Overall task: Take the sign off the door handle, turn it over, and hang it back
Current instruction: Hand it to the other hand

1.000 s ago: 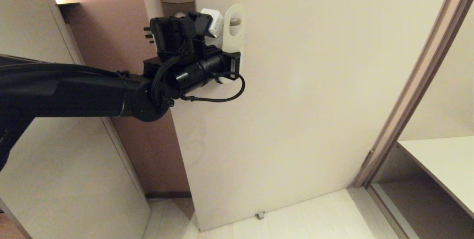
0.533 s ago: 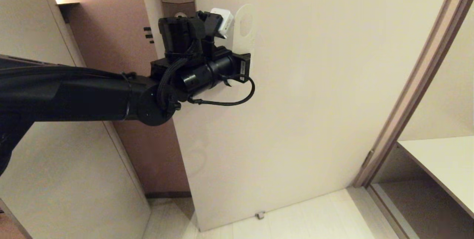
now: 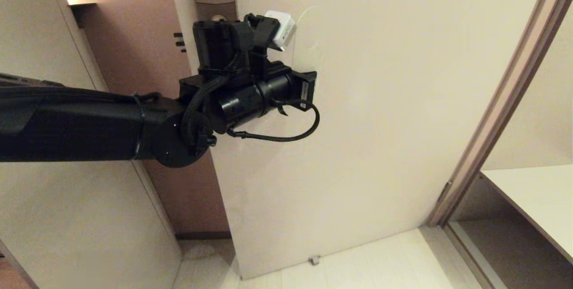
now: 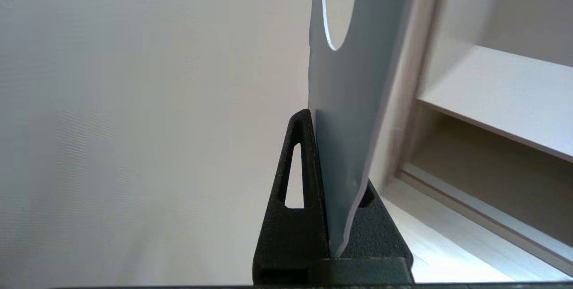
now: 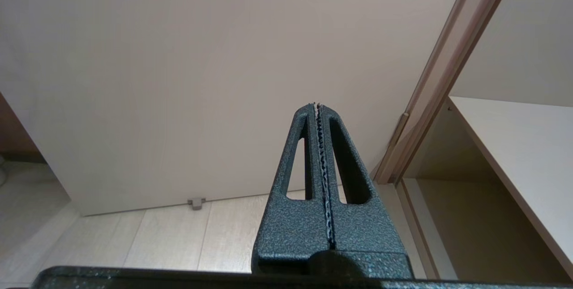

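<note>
Between left claw [image 4: 333, 199] tips, sign [image 4: 353, 101] shows no writing.

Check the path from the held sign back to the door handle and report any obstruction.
Nothing visible to report: the left tool grips the sign beside the bare door. The handle is only partly in view, so the path cannot be fully judged.

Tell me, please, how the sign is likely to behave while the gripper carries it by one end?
Probably light and slightly bendy: the sign is a thin flat card, and its lower edge curves where the left gripper clamps it. Its smooth face could slip or pivot, since only one end is held. The large oval hole likely weakens the top.
</note>
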Motion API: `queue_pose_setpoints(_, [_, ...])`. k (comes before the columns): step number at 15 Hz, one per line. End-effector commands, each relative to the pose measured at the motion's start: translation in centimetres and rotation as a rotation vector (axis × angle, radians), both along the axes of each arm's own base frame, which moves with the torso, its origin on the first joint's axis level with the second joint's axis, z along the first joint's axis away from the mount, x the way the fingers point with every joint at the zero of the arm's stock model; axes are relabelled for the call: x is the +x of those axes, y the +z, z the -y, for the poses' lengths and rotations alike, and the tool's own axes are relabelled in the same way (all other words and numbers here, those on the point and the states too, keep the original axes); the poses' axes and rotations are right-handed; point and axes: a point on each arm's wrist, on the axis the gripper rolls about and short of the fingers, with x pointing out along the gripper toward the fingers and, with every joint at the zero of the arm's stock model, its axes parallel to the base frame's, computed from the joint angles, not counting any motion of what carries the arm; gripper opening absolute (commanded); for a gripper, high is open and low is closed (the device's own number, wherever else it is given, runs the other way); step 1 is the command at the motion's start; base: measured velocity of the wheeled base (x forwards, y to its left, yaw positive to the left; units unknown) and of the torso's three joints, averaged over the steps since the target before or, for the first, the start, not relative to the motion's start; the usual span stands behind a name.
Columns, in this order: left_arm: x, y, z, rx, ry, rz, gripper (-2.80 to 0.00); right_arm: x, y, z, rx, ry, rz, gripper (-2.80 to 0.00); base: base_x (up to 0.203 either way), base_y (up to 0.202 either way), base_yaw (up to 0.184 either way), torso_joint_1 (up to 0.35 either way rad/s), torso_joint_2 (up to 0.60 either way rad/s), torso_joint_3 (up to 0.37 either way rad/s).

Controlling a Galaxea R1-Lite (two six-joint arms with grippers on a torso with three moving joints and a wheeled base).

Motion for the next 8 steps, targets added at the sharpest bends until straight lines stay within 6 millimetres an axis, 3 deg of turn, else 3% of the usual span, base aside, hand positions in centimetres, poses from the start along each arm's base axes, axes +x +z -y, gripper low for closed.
queue_pose_setpoints(1, [-1.9,1.0,0.0,-0.012,-0.034,0.015,-2.80,0.0,0.0,0.0,0.000,-0.001,-0.001,-2.80,0.000,0.000,0.000,0.000,0.00,0.000])
queue_pose_setpoints(4, [-4.3,1.4,0.2,-0.007,-0.122,0.011,-2.80,0.0,0.0,0.0,-0.001,0.000,-0.001,-2.80,0.000,0.000,0.000,0.000,0.00,0.000])
queue_pose_setpoints(8, [-6.0,3.0,-0.9,-0.005,-0.192,0.014,-2.80,0.0,0.0,0.0,0.000,-0.001,-0.001,-2.80,0.000,0.000,0.000,0.000,0.00,0.000])
